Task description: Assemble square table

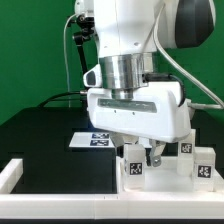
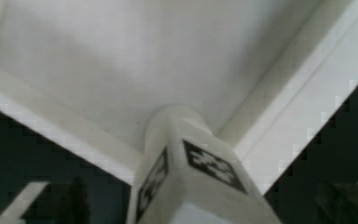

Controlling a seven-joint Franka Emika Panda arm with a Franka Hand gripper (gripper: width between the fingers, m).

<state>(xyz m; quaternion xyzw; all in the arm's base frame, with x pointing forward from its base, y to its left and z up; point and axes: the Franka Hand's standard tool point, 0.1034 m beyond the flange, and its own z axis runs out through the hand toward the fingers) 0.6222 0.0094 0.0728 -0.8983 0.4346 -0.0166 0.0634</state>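
Observation:
My gripper (image 1: 143,158) is low over the front right of the table, open around a white blocky leg (image 1: 133,170) with a black-and-white tag. In the wrist view the leg (image 2: 190,165) stands between my dark fingers (image 2: 25,203), over an inner corner of the square table's white slab (image 2: 140,50), whose raised rim (image 2: 309,90) runs alongside. The leg's far end is at the recess near that corner; I cannot tell if it touches. Two more tagged legs (image 1: 185,150) (image 1: 204,160) stand at the exterior view's right. The arm hides some of the slab in the exterior view.
The marker board (image 1: 92,140) lies on the black table behind the gripper. A long white bar (image 1: 22,172) edges the workspace at the front left. A green backdrop stands behind, and cables hang by the arm.

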